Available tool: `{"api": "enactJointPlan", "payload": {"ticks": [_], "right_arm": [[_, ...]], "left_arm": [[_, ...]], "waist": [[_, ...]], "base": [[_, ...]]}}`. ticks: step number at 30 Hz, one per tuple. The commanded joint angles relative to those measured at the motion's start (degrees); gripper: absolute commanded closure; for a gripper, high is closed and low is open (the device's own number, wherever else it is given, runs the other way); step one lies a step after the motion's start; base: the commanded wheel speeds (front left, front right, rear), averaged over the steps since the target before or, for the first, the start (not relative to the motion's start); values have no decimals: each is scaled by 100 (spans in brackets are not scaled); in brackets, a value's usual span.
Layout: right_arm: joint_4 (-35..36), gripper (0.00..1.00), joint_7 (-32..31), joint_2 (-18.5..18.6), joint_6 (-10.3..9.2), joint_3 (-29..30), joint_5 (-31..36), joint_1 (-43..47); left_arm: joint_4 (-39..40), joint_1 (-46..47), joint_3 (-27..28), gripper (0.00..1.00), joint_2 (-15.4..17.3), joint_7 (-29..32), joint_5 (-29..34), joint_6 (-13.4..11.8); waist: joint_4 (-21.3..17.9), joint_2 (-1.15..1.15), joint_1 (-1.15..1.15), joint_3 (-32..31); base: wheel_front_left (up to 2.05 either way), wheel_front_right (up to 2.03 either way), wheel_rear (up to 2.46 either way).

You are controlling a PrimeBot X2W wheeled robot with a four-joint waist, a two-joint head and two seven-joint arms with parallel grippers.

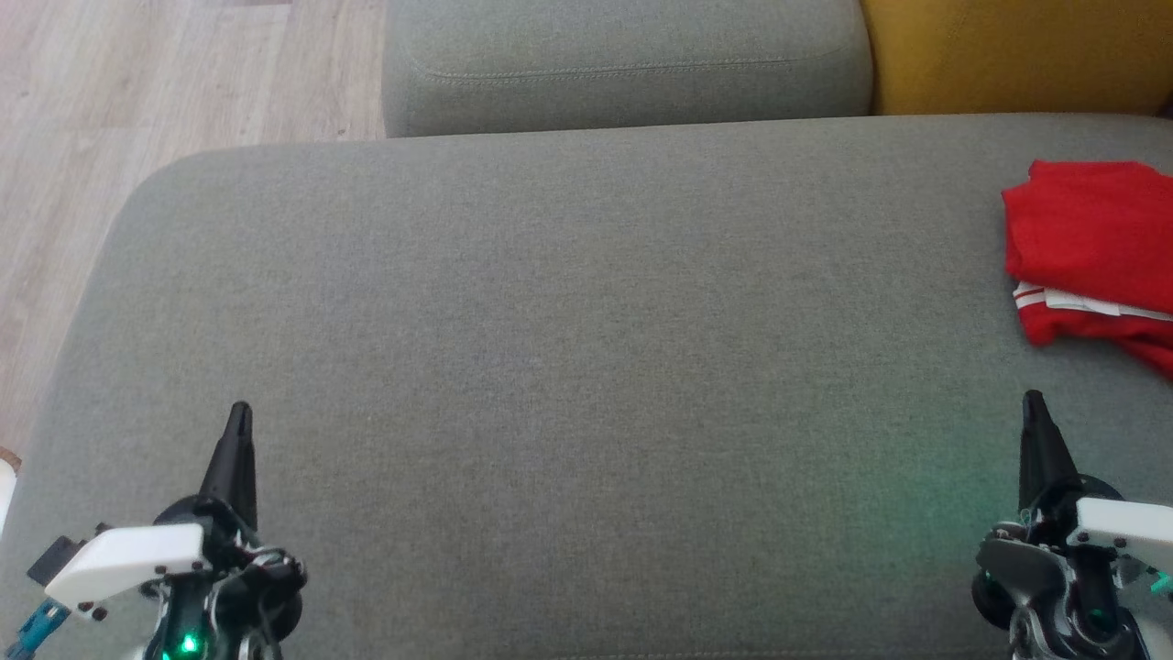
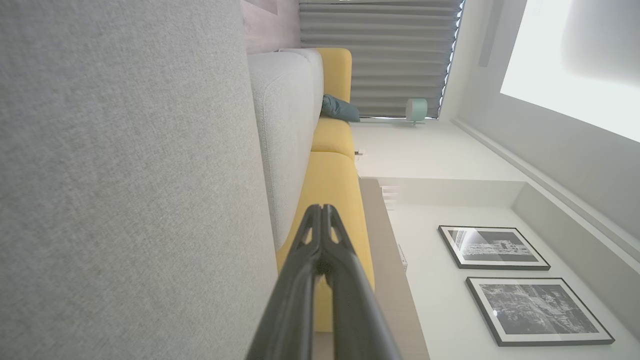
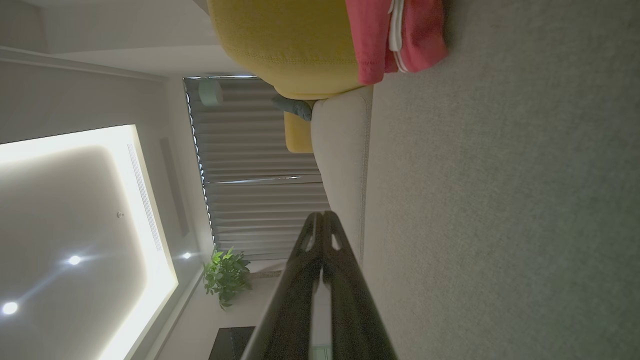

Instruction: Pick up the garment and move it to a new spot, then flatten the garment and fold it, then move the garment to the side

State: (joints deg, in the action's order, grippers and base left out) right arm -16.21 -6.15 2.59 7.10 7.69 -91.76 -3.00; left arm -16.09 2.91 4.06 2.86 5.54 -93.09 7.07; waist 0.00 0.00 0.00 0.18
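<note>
While both arms hang idle at the near edge, we log the scene as follows. We cannot tell whether the job is starting or already finished.

1. Grey sofa seat [image 1: 568, 348]: broad, bare across its middle. If the pick-up is the step in hand, we advise carrying the garment leftward onto this open middle, where both arms reach. We would grip an outer layer near a corner, so the bundle lifts whole rather than unrolling.
2. Yellow cushion [image 1: 1017, 55]: far right, behind the seat.
3. Garment [image 1: 1090, 238]: red cloth with white stripe trim, lying on the seat at the far right, partly cut off by the head view's edge. It is loosely folded in a few layers with uneven edges; soft and limp, by our judgement.
4. Right pincer [image 1: 1034, 401]: near right, pressed together, holding nothing; near the garment but not touching it.
5. Left pincer [image 1: 240, 412]: near left, pressed together, empty.
</note>
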Motion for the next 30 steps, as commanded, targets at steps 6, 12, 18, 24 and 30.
{"api": "enactJointPlan", "payload": {"ticks": [6, 12, 18, 24, 30], "right_arm": [[219, 100, -33, 29, 39, -117, -41, -318], [219, 100, -33, 29, 39, -117, -41, -318], [219, 100, -33, 29, 39, -117, -41, -318], [219, 100, -33, 29, 39, -117, -41, -318], [219, 100, -33, 29, 39, -117, -41, -318]], "left_arm": [[206, 323, 196, 100, 41, 54, 51, 42], [206, 323, 200, 100, 38, 57, 55, 42], [206, 324, 204, 100, 35, 61, 58, 42], [206, 324, 208, 100, 32, 64, 62, 42], [206, 324, 212, 100, 29, 67, 65, 42]], "waist": [[0, 0, 0, 0], [0, 0, 0, 0], [0, 0, 0, 0], [0, 0, 0, 0], [0, 0, 0, 0]], "base": [[0, 0, 0], [0, 0, 0], [0, 0, 0], [0, 0, 0], [0, 0, 0]]}}
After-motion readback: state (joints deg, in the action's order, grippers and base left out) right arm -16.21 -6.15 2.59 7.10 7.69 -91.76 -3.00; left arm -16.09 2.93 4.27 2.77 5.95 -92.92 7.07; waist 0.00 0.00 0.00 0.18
